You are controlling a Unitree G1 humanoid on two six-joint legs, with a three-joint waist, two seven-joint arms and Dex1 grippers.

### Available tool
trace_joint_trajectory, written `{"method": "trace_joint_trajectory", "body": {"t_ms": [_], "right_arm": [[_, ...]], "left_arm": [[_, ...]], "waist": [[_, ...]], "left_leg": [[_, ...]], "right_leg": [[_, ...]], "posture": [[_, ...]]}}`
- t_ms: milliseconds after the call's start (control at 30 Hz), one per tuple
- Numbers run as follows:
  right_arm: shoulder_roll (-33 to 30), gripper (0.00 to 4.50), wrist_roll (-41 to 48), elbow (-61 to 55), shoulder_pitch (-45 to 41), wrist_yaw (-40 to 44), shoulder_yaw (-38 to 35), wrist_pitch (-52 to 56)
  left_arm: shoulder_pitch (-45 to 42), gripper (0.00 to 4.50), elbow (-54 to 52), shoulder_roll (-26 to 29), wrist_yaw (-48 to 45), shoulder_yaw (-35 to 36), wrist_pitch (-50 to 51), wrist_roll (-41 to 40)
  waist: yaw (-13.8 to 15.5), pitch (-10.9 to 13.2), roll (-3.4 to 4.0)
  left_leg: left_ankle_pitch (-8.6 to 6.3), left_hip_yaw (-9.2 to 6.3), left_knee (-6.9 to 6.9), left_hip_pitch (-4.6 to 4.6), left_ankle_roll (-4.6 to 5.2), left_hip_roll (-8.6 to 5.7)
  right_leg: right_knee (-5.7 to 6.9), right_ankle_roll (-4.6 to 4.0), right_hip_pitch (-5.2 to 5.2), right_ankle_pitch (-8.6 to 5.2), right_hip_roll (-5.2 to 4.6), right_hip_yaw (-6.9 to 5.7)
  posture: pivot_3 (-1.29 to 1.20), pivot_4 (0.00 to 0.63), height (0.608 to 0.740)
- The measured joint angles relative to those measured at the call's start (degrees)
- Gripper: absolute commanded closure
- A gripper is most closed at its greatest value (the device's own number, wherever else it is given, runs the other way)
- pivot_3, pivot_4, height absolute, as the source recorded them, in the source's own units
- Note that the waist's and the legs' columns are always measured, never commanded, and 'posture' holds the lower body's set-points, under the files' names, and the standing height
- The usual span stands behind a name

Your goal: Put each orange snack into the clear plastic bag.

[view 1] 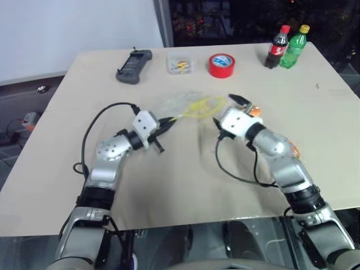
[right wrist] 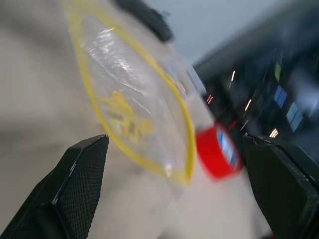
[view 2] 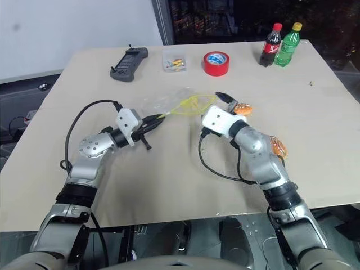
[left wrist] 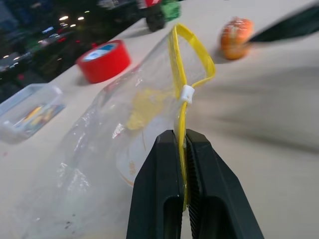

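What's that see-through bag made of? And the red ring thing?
The clear plastic bag looks like thin, shiny plastic film: see-through, crinkled, catching glints, with a yellow seal strip. The red tape roll seems to be glossy plastic tape wound on a core, probably cardboard, though that's hard to tell.

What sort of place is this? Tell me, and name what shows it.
Probably a robot test space or lab rather than a home: a bare tan table laid out with unrelated props, namely a red tape roll, two soda bottles and a black handheld controller, beside a dark window.
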Motion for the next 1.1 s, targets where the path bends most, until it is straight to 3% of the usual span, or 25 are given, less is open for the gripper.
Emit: {"method": "trace_joint_trajectory", "body": {"t_ms": [67, 233, 433, 567, 667, 900, 1100], "right_arm": [[-0.1, 0.10, 0.9, -3.3, 1.3, 0.2, -3.2, 6.0], [-10.7, 0.10, 5.5, -17.7, 13.6, 8.4, -16.6, 31.7], [-14.6, 0.10, 12.1, -21.6, 21.3, 12.6, -25.3, 41.2], [-14.6, 0.10, 15.0, -20.9, 22.1, 12.9, -26.2, 43.1], [-14.1, 0.87, 18.1, -20.5, 22.7, 12.7, -26.5, 45.1], [-13.8, 4.02, 21.5, -19.4, 22.7, 10.1, -27.0, 43.7], [-10.6, 4.02, 28.2, -25.3, 18.4, 9.8, -26.3, 45.4]], "left_arm": [[-0.2, 4.50, 0.0, -0.3, 0.7, 0.6, 0.8, -0.2], [0.2, 4.50, -3.9, -0.9, -2.4, 0.8, 4.3, -3.6], [3.4, 4.50, -8.1, 1.3, -10.9, 0.5, 3.2, -6.7], [3.5, 4.50, -7.8, 1.3, -12.2, 0.6, 2.6, -6.7], [3.5, 4.50, -7.8, 1.2, -12.3, 0.6, 2.6, -6.8], [3.3, 4.50, -7.8, 0.8, -12.1, 0.7, 2.7, -6.7], [3.1, 4.50, -6.7, 0.3, -9.1, 0.7, 0.4, -4.1]], "waist": [[0.1, 0.0, 0.00], [1.4, 0.0, 0.01], [1.2, 0.0, 0.02], [1.3, 0.0, 0.02], [1.4, 0.0, 0.01], [1.4, 0.0, 0.01], [1.1, 0.0, 0.01]], "left_leg": [[0.00, 0.01, 0.04, 0.00, 0.00, -0.02], [-0.01, 0.00, 0.05, -0.08, 0.02, -0.03], [-0.02, 0.04, 0.05, 0.06, 0.02, 0.10], [-0.01, 0.06, 0.15, 0.10, 0.04, 0.10], [-0.01, 0.01, 0.15, 0.09, 0.04, 0.10], [-0.02, 0.01, 0.14, 0.06, 0.03, 0.09], [-0.02, 0.02, 0.13, 0.07, 0.03, 0.17]], "right_leg": [[0.00, 0.00, 0.02, 0.00, -0.01, 0.00], [-0.10, 0.01, 0.05, -0.01, -0.07, -0.06], [-0.13, 0.02, 0.17, -0.03, -0.03, -0.13], [-0.23, 0.08, 0.31, -0.04, -0.05, -0.13], [-0.24, 0.19, 0.31, -0.10, -0.05, -0.18], [-0.29, 0.06, 0.30, -0.02, -0.05, -0.19], [-0.30, 0.08, 0.30, -0.03, -0.01, -0.19]], "posture": [[0.00, 0.150, 0.740], [0.00, 0.150, 0.740], [0.00, 0.150, 0.740], [0.00, 0.150, 0.740], [0.00, 0.150, 0.740], [0.00, 0.150, 0.740], [0.00, 0.150, 0.740]]}}
